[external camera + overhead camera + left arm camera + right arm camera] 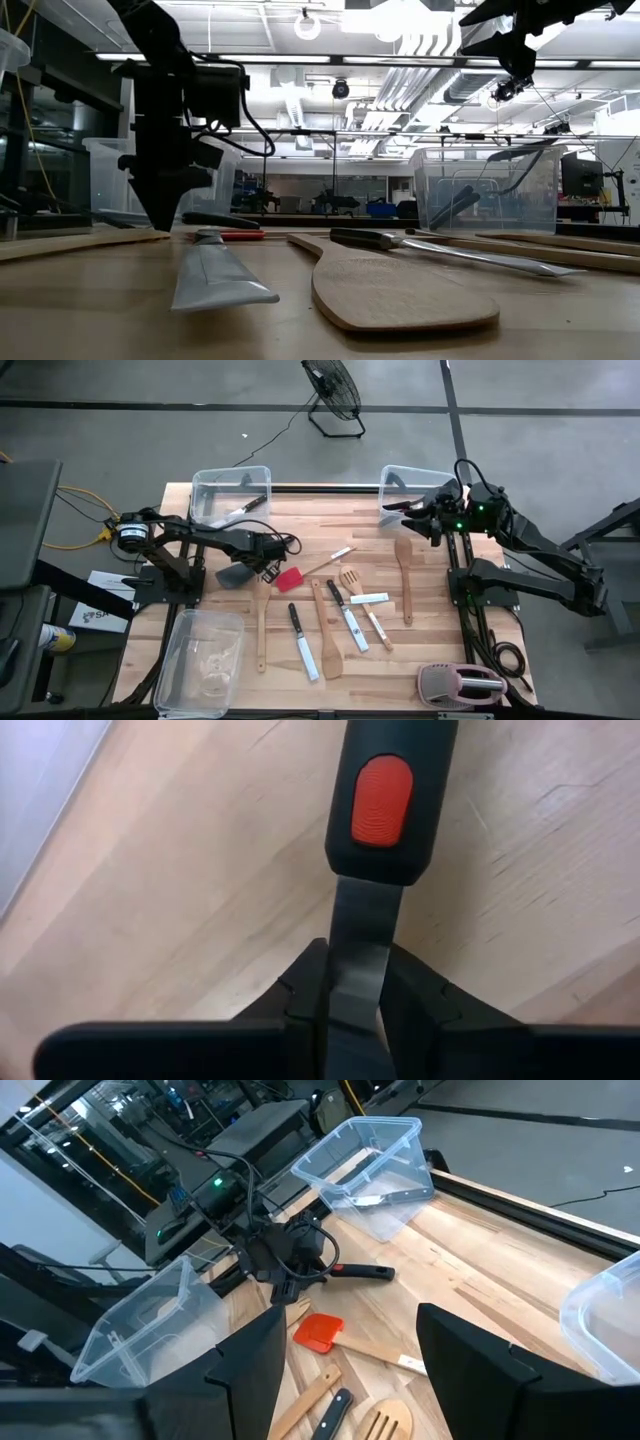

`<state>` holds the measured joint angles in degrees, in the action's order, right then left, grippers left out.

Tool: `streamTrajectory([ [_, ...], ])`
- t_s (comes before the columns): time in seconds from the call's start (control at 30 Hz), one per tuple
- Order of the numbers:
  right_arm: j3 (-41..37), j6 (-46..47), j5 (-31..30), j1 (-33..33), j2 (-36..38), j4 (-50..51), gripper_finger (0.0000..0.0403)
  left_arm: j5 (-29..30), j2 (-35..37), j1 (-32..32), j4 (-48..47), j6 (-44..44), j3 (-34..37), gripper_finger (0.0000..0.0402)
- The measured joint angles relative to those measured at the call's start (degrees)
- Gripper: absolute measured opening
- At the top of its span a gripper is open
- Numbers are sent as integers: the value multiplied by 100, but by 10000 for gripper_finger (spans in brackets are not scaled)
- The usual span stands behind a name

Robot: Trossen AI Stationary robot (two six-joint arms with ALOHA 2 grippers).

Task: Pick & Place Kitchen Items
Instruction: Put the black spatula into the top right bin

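Grey spatula (236, 574) lies flat near the counter's (440, 650) left edge, its thin metal neck running lengthwise between the left gripper's (357, 1005) fingers, pinched there; right gripper (408, 510) hangs spread over the far-right bin (392, 495).

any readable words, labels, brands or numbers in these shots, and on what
No text can be read with certainty in any view.
White printed sheet beside the table's left edge: large dark letters, too blurred to read.
Red oval thumb pad on the black-handled spatula: only a ridged pattern, no lettering.
Pink-and-grey toaster: no marking shows.
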<state>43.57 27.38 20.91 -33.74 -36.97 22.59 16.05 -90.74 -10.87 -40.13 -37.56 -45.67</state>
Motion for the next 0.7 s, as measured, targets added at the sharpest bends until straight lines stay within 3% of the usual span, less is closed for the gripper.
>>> streamTrajectory([
  [0.23, 0, -20, 2, -1, 0, 0, 217, -8, -27, 0, -248, 151, -220, 59],
  [0.7, 0, -173, 20, -2, 0, 0, 217, -292, -26, 2, -688, 788, -1769, 59],
])
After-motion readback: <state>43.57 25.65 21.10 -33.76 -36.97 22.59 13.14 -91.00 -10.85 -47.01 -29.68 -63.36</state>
